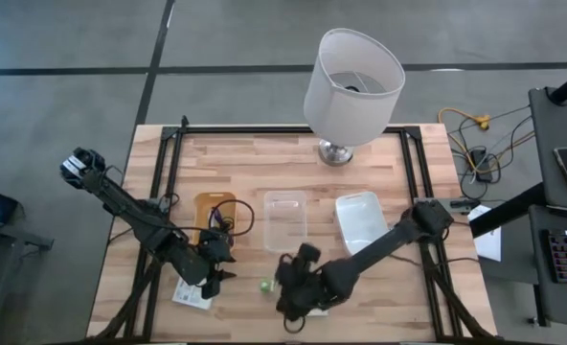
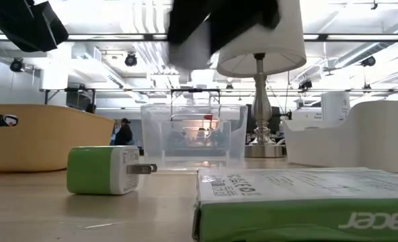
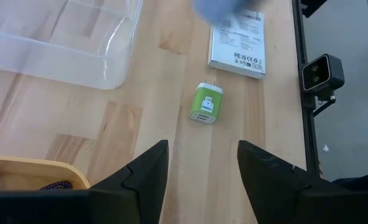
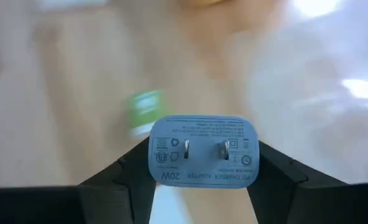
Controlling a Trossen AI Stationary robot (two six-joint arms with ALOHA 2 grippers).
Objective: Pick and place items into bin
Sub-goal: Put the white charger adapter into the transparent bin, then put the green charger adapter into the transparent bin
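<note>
Right wrist view shows the right gripper (image 4: 201,163) clamped on a grey-blue charger cube (image 4: 202,151), its 2 prongs facing the camera, 1 finger on each side; below it the wood is blurred, with a green smear that is the green charger cube (image 4: 145,111). In the high view the right gripper (image 1: 298,287) hangs over the table's near edge, just beside the green cube (image 1: 264,286), which lies on the wood in front of the clear bin (image 1: 285,220); a white tray (image 1: 362,220) sits to the bin's right, a wooden tray (image 1: 213,213) to its left, and a white lamp (image 1: 352,88) stands at the far edge. The left gripper (image 1: 216,268) hovers near the wooden tray with its fingers (image 3: 140,174) apart and nothing between them; a flat white packet (image 3: 239,45) lies to the right of the green cube; another white packet (image 1: 192,292) lies under the left arm.
</note>
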